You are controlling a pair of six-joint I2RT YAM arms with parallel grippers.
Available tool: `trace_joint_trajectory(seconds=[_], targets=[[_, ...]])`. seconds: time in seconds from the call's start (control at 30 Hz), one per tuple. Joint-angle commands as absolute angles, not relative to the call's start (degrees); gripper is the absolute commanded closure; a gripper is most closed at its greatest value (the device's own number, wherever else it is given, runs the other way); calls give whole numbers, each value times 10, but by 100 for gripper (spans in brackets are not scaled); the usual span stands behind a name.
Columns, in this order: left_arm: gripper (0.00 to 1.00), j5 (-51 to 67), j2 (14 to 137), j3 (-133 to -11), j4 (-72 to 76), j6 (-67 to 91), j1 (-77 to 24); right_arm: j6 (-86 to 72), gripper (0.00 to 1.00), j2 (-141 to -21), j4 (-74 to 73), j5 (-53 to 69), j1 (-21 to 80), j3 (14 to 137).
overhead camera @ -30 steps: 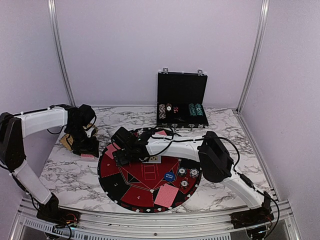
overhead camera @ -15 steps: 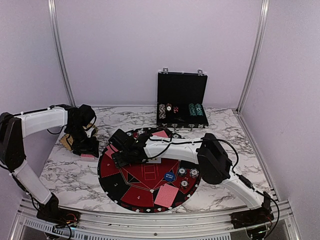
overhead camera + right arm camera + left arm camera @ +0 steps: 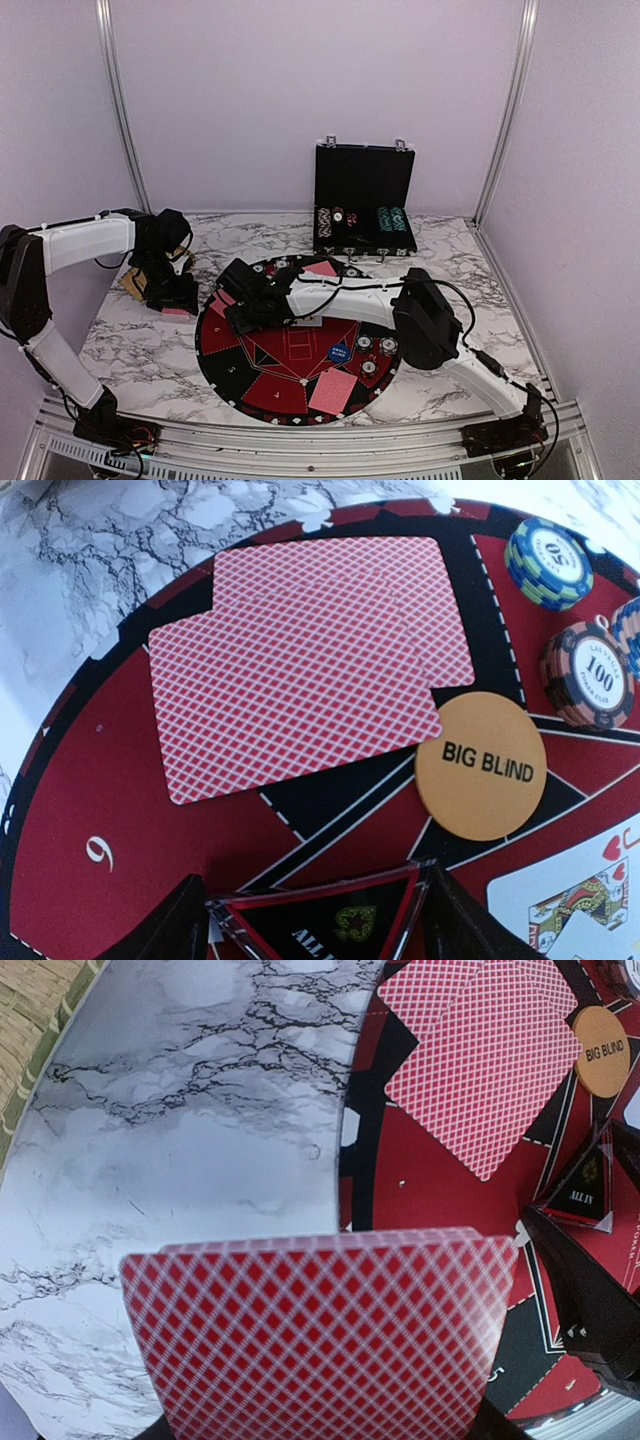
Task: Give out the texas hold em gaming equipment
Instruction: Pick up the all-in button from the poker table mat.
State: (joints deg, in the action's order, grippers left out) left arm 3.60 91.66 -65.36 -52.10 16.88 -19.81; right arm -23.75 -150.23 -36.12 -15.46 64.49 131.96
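Note:
My left gripper (image 3: 172,298) hangs off the mat's left edge, shut on a deck of red-backed cards (image 3: 320,1330) that hides its fingers. My right gripper (image 3: 240,312) is low over the left side of the round mat (image 3: 225,335). Its fingers press both corners of a clear triangular ALL IN marker (image 3: 330,925). Just beyond lie two overlapping red-backed cards (image 3: 300,660) and an orange BIG BLIND disc (image 3: 480,765). Striped chips (image 3: 548,562) stand further right.
The open black case (image 3: 363,200) with rows of chips stands at the back. On the mat are a blue disc (image 3: 340,352), three chips (image 3: 375,350), more red-backed cards (image 3: 333,390) and a face-up card (image 3: 580,900). A wicker basket (image 3: 130,282) sits behind the left gripper.
The right gripper has slid slightly left over the mat and its jaws have narrowed onto the ALL IN marker. The left arm and its deck have not moved.

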Motion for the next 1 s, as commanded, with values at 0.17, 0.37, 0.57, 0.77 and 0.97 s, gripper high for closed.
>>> trace_joint_trajectory(seconds=[0.17, 0.37, 0.57, 0.77, 0.97], targets=[[60, 41, 904, -649, -514, 162, -195, -207, 39, -1491, -368, -135, 658, 1307], [60, 42, 902, -646, -514, 162, -195, -197, 44, -1429, -337, -128, 658, 1246], [60, 42, 902, -644, -514, 162, -195, -197, 45, -1378, -325, -126, 658, 1207], [60, 43, 901, -642, -512, 162, -195, -201, 45, -1332, -308, -120, 657, 1158], [60, 45, 903, -642, -512, 161, -195, -207, 45, -1290, -302, -116, 656, 1108]])
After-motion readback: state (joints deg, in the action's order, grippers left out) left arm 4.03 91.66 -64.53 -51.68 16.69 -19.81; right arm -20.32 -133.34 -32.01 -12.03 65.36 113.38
